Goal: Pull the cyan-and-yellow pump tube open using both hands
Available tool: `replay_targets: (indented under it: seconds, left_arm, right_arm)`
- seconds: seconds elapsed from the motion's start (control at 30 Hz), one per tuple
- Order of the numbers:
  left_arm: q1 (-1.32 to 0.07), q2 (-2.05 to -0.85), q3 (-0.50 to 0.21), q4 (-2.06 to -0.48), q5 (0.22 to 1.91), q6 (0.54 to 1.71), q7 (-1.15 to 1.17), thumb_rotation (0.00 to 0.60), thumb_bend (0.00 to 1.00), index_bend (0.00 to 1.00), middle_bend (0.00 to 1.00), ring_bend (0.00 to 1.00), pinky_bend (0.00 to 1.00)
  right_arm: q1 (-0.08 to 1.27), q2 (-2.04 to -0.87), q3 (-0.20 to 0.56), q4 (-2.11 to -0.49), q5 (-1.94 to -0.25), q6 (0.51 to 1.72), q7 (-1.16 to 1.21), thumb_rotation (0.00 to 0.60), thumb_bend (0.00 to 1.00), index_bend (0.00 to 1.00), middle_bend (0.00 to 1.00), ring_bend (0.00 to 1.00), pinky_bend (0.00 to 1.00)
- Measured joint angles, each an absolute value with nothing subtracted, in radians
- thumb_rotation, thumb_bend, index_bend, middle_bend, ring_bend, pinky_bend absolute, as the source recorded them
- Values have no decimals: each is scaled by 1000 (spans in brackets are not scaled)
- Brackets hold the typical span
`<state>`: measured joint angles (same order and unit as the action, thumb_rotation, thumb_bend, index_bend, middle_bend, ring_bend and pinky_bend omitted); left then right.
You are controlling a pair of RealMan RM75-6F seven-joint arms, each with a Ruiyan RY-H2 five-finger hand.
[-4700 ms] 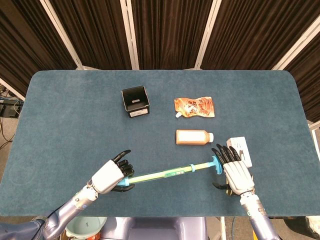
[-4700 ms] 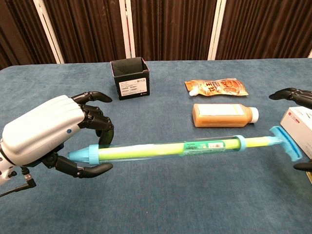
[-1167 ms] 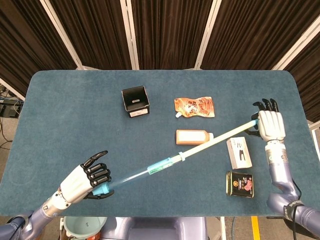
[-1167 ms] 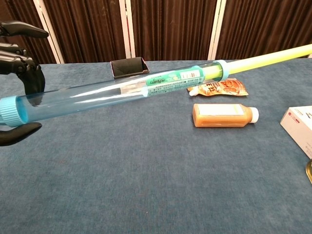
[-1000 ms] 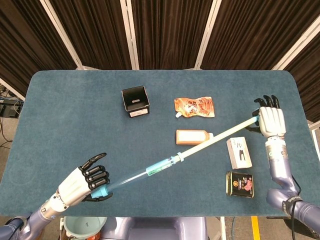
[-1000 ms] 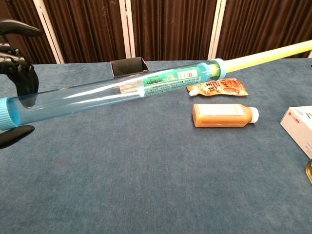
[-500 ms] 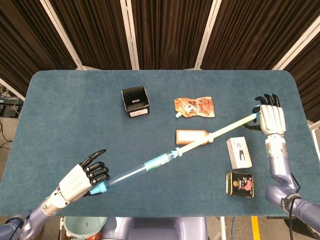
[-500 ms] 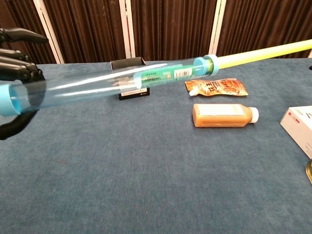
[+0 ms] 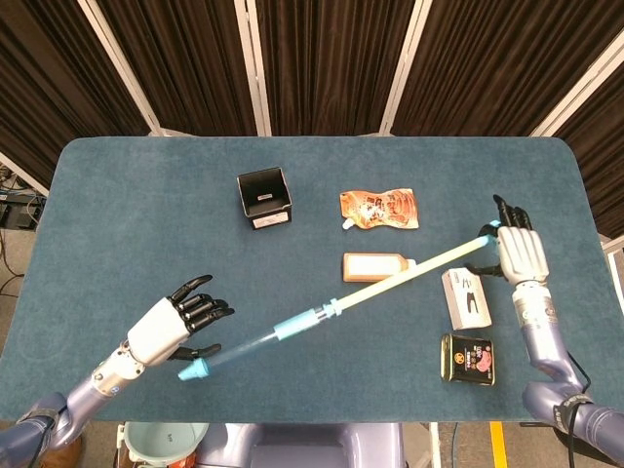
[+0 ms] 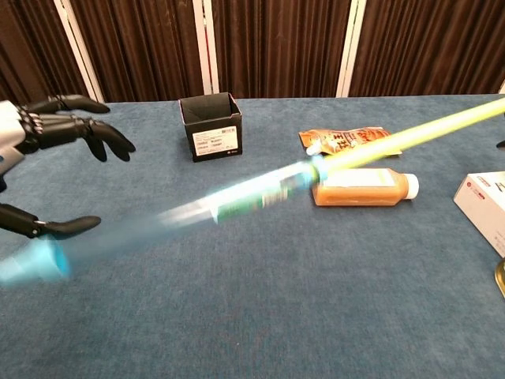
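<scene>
Cyan end no longer held: left hand point(image 9: 174, 327) spread, released pump tube point(image 9: 331, 305) — fully extended, dropping, blurred; right hand point(image 9: 517, 255) at handle — whether still holding is uncertain.

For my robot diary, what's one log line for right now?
pump tube: extended, cyan end dropping | left hand: open, released | right hand: at the handle end

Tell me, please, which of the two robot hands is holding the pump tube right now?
The right hand is at the yellow plunger end of the cyan-and-yellow pump tube, but whether it is holding it is uncertain. Not the left: the left hand is spread open, clear of the blurred cyan barrel.
</scene>
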<state>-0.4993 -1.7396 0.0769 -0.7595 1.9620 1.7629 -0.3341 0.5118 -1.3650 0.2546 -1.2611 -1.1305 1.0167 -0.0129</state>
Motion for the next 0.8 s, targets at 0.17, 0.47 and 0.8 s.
replay_targets:
  seconds: [0.17,0.47,0.8]
  left_arm:
    - [-484,-1810,102,-597,1932,1711,-432,600,198,210,241,320,160]
    - [-449,-1877,100,-443,1835,1645,-539,600,133,189,194,283,159]
    - [-412,-1642,68,-868,1756,1615,-410,600,94,189,197,254,154]
  right_arm:
    - [514,-1400,227,-1196,-1129,968,-9,600,0,0,0,17,15]
    - [500,-1387,183,-1249,-1147,959,-44,600,0,0,0,0,0]
    - [455,-1181,100,-1678,-1160,1013,-292,600,0,0,0,0,0]
